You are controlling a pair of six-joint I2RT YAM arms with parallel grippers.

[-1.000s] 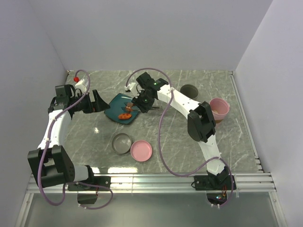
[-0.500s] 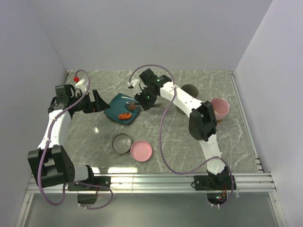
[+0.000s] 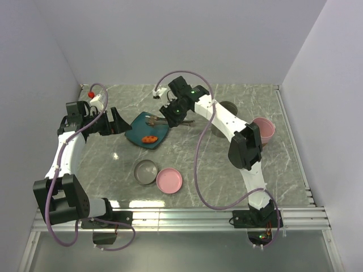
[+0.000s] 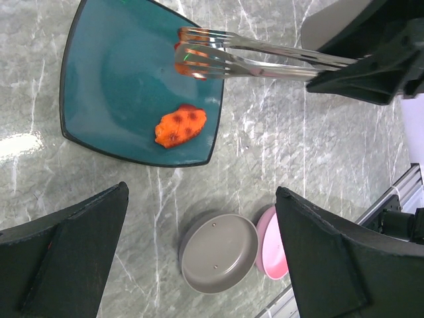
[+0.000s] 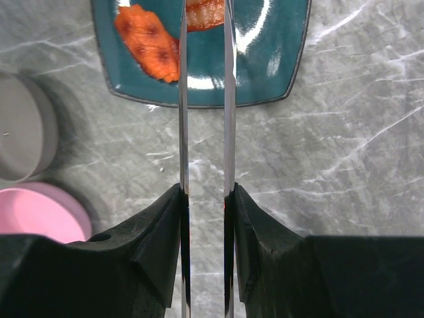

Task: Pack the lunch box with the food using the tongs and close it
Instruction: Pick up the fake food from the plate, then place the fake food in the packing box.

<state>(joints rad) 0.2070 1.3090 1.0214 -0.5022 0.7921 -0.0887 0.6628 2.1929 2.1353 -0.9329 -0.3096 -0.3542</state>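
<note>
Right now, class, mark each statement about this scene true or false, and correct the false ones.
1. The right gripper holds the tongs. True.
2. The left gripper is shut on food. False: it is open and empty.
3. An orange piece lies loose on the teal plate. True.
4. The tongs' tips are over the pink dish. False: they are over the teal plate, with a second orange piece between them.
</note>
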